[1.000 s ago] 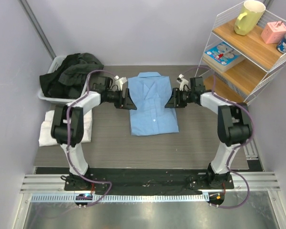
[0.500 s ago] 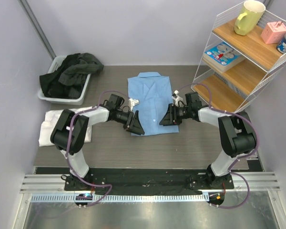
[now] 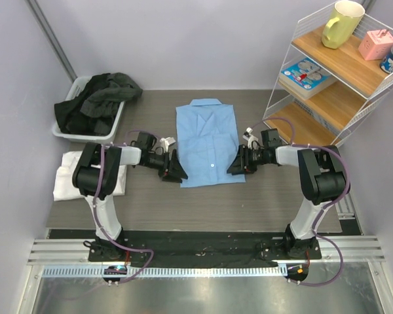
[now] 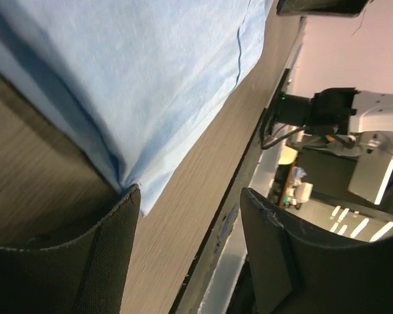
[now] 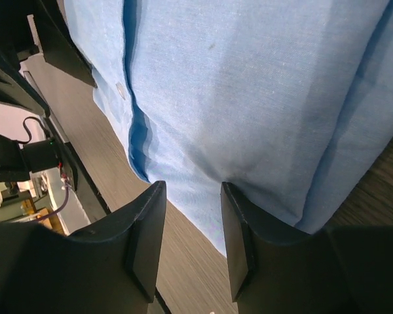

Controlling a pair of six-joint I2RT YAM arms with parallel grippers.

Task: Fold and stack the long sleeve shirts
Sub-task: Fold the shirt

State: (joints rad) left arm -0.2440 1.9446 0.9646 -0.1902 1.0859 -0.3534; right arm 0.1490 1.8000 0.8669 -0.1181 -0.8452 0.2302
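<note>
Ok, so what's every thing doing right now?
Blue shirt: folded, flat on table.
White shirt: lying flat, left side.
Dark clothes: heaped in bin.
Left gripper: open, at blue shirt's near left corner.
Right gripper: open, at its near right edge.

**Both grippers low at the blue shirt's near corners**

The folded blue shirt (image 3: 208,145) lies flat on the table (image 3: 216,206), collar at the far end. The left gripper (image 3: 175,173) is at its near left corner and the right gripper (image 3: 236,165) at its right edge. A white shirt (image 3: 69,175) lies left, before a bin (image 3: 85,137) of dark clothes (image 3: 95,98).
</note>
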